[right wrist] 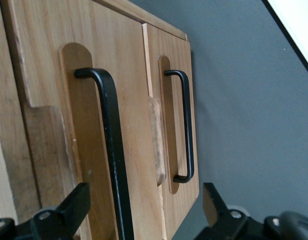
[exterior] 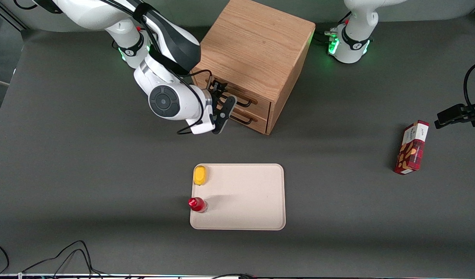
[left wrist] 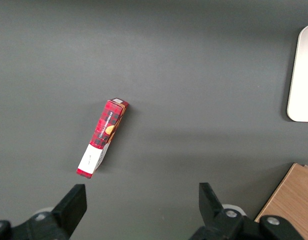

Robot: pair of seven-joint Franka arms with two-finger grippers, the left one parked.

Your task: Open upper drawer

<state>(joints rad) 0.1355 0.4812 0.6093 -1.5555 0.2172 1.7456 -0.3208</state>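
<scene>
A beige tray (exterior: 256, 201) lies nearest the front camera, carrying a yellow object (exterior: 200, 175) and a red-capped bottle (exterior: 197, 204). Farther back, the gripper (right wrist: 144, 210) hovers in front of the cabinet (exterior: 256, 46), fingers (right wrist: 69, 207) spread, straddling the black handle (right wrist: 111, 150) of the upper drawer (right wrist: 89, 125), which sits closed above the lower drawer (right wrist: 171, 100).

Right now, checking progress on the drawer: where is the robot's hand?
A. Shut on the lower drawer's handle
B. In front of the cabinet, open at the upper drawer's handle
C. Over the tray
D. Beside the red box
B: the hand sits open in front of the cabinet, fingers either side of the upper drawer's handle, not yet closed on it.
</scene>
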